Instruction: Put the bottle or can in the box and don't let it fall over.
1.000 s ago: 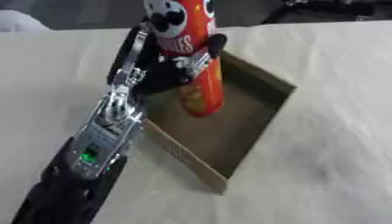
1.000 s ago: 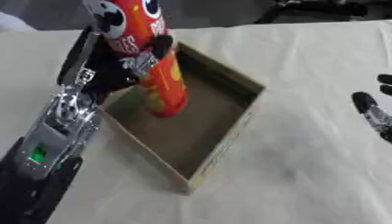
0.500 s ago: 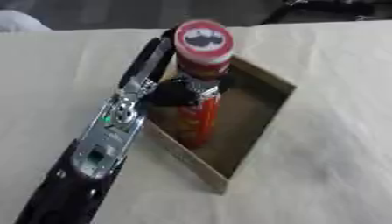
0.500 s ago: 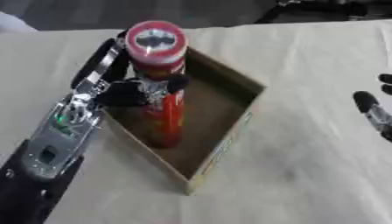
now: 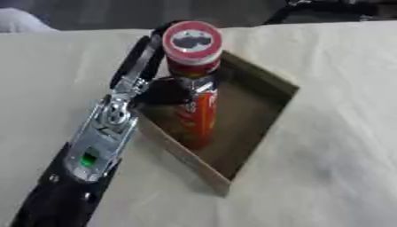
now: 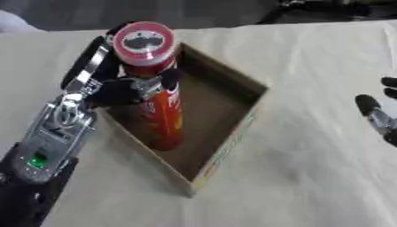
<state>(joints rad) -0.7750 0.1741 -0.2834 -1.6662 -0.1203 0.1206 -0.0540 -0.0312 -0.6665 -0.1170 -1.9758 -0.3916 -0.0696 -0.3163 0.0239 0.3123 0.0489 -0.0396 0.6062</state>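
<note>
A tall red can [image 5: 195,97] with a red and white lid stands upright inside the shallow brown cardboard box [image 5: 262,119], its base on the box floor near the left wall. My left hand [image 5: 167,86] comes in from the lower left and is opening around the can's upper part, fingers curled round it just under the lid. At the far right edge of the right eye view, my right hand [image 6: 378,116] rests on the cloth, only its fingers showing, straight and apart from the box.
A pale cloth [image 5: 333,168] covers the table around the box. Dark equipment [image 5: 333,9] lies beyond the table's far edge. A white rounded thing [image 5: 19,20] shows at the upper left corner.
The can has come down from above the box and now stands on the box floor, my left hand letting go of it. The right hand has stayed put.
</note>
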